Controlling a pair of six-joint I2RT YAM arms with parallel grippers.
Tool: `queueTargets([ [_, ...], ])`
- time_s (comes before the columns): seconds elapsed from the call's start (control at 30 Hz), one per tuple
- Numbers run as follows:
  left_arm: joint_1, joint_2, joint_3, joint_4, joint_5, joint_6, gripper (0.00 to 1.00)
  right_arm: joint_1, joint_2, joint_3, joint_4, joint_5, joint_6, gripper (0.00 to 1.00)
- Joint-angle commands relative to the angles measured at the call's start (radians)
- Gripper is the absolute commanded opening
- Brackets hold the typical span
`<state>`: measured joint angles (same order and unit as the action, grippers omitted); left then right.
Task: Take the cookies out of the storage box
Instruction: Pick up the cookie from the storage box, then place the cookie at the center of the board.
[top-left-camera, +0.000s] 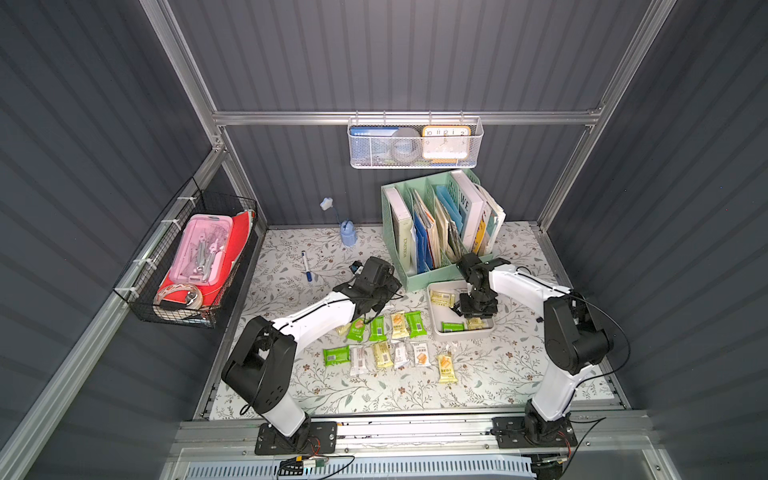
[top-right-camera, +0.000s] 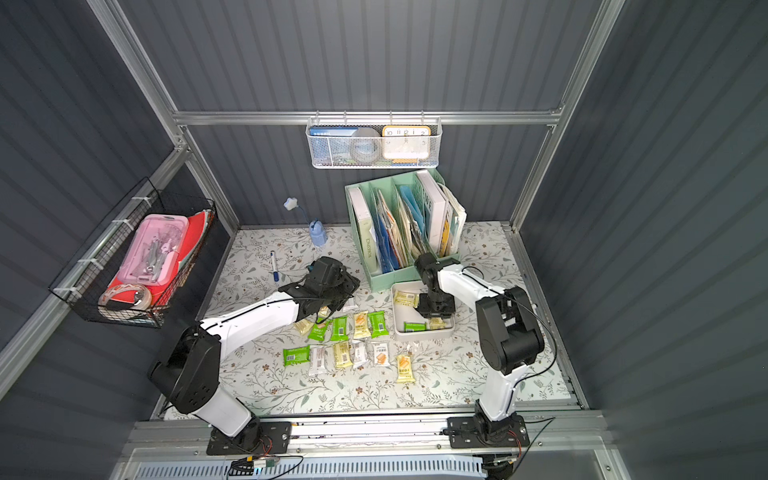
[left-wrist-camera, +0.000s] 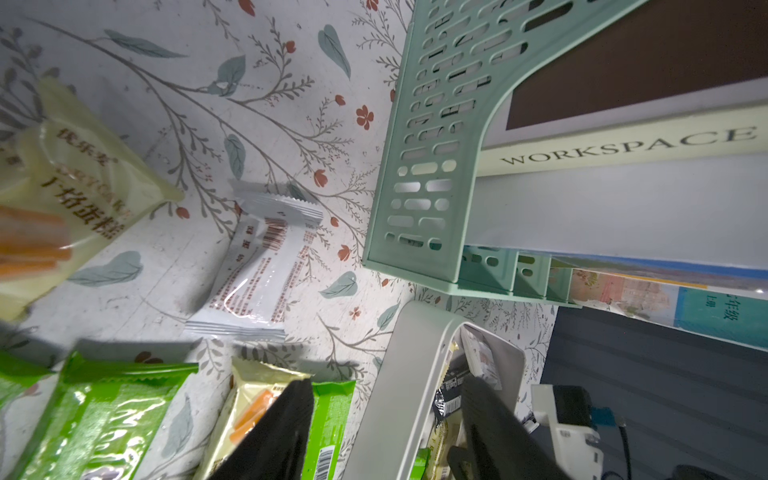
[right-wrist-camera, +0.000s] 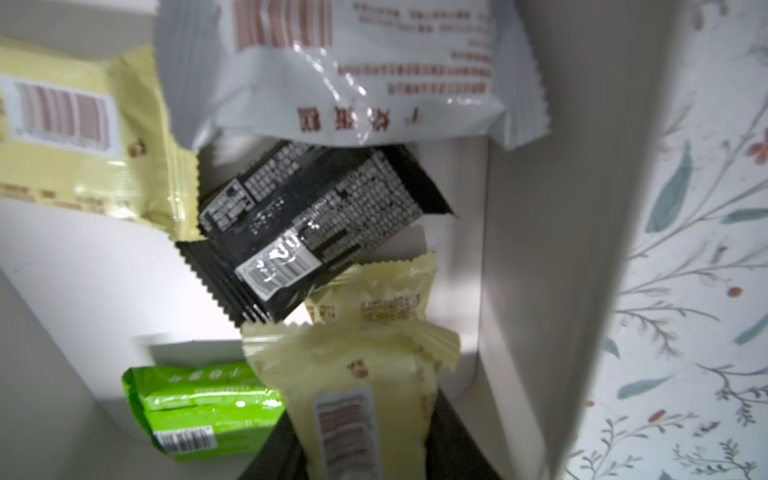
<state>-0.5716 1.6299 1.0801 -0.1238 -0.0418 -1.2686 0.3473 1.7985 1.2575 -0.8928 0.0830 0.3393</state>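
A floral-patterned bench (top-left-camera: 498, 374) lies between ribbed grey walls (top-left-camera: 415, 62), with a mint-green file organiser (top-left-camera: 419, 279) standing upright at its back. Just in front of that sits the storage box (top-left-camera: 461, 335), shallow and pale grey. The right tool (top-left-camera: 475, 318) reaches down into it, clenched on a pale yellow packet (right-wrist-camera: 357, 399). A white packet (right-wrist-camera: 349, 62), a black packet (right-wrist-camera: 307, 224) and a green packet (right-wrist-camera: 199, 411) (all barcode side up) lie around it inside. The left tool (left-wrist-camera: 387, 382) hangs released and empty over the bench, just beside the box. Other cookies (top-left-camera: 398, 325) lie in 2 rough rows on the bench on that same side.
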Motion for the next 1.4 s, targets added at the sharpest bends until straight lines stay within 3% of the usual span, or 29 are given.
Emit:
queueTargets([
  [0.0,-0.003,-0.025,-0.006,-0.023,-0.019,-0.003,0.62,0.008,-0.056,0.025,-0.043,0.023,-0.008,0.37],
  [0.27,-0.003,-0.044,0.002,-0.071,-0.059,0.009,0.62,0.046,-0.143,0.04,-0.084,0.027,0.001,0.37],
  [0.47,-0.002,-0.06,-0.016,-0.079,-0.068,-0.003,0.62,0.13,-0.206,0.036,-0.124,0.034,0.038,0.37],
  [0.9,-0.003,-0.108,-0.048,-0.092,-0.1,-0.007,0.62,0.395,-0.269,-0.03,-0.161,0.019,0.189,0.38],
  [1.37,-0.002,-0.158,-0.09,-0.125,-0.15,-0.046,0.62,0.672,-0.174,-0.103,-0.041,-0.04,0.361,0.38],
])
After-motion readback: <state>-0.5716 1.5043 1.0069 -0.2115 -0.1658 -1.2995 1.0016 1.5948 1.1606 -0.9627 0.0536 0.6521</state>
